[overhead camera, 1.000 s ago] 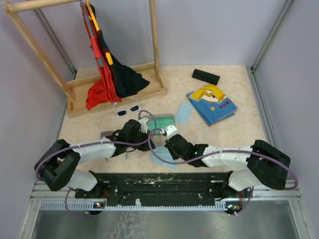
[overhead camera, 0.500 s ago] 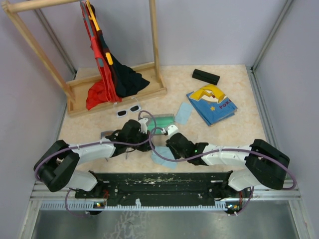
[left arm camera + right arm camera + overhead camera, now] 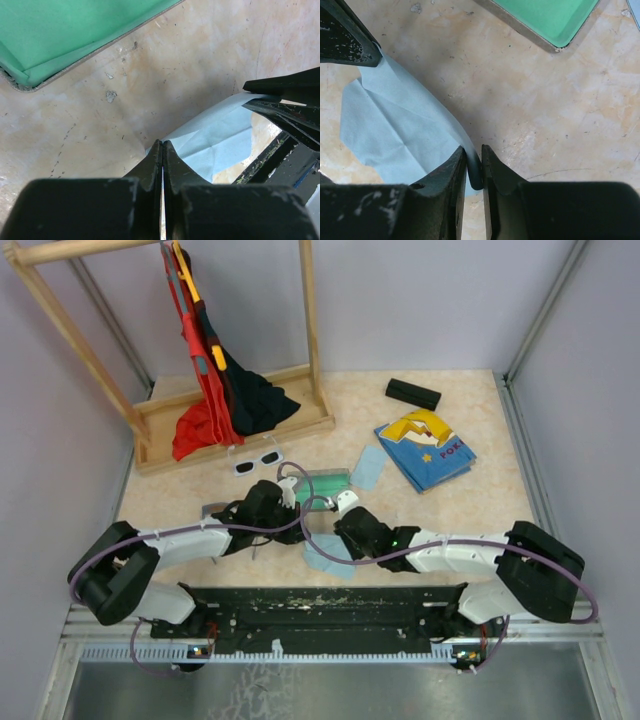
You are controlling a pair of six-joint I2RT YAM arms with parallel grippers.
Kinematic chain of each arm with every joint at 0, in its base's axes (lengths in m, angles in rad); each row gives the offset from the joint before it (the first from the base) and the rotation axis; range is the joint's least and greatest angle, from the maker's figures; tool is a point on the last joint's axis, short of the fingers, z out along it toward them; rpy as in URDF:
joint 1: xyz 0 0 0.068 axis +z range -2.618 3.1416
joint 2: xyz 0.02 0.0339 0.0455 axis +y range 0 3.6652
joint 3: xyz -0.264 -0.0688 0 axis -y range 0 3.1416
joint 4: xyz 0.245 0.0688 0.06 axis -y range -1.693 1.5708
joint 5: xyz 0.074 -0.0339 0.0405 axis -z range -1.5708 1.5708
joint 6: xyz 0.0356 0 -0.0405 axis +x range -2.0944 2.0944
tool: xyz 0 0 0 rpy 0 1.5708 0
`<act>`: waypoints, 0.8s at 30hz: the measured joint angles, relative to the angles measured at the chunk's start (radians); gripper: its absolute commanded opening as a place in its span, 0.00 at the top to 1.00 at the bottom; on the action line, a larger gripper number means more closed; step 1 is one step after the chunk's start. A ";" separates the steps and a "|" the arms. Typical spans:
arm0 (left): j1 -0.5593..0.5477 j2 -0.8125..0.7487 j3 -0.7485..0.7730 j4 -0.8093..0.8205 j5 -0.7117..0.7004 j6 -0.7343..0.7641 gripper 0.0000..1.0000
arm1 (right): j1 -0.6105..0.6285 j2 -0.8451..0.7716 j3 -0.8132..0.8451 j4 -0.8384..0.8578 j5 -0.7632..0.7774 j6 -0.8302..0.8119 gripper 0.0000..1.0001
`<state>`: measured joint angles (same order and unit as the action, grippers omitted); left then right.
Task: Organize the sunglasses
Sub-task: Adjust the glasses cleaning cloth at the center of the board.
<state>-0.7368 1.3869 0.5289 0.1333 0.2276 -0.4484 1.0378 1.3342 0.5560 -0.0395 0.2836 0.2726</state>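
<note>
Left pincer closed, pinching corner of light-blue cloth. Right pincer nearly closed on opposite edge of cloth, near green-lined case. White-framed sunglasses lie on surface just beside wooden rack, apart from both pincers.

1. A beige marbled desk, scuffed and speckled, lies directly beneath the fingers.
2. Plain pale lilac walls rise well beyond the fingers and on both sides.
3. A light wooden rack frame stands beyond them, leftward.
4. The light is soft and even, with faint shadows.
</note>
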 measured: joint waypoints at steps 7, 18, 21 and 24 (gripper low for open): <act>0.000 0.000 0.000 0.000 0.000 0.000 0.99 | 0.000 -0.014 -0.003 -0.014 0.000 0.000 0.86; 0.000 0.000 0.000 0.000 0.001 0.000 0.99 | 0.000 -0.033 -0.006 -0.027 0.003 0.000 1.00; 0.000 0.000 0.000 0.000 0.001 0.000 0.99 | 0.000 -0.043 -0.006 -0.033 0.004 0.000 1.00; 0.000 0.000 0.000 0.000 0.001 0.000 0.99 | 0.000 -0.050 -0.006 -0.039 0.010 -0.002 1.00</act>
<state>-0.7368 1.3869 0.5293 0.1333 0.2287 -0.4480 1.0378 1.2839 0.5495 -0.0784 0.2935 0.2710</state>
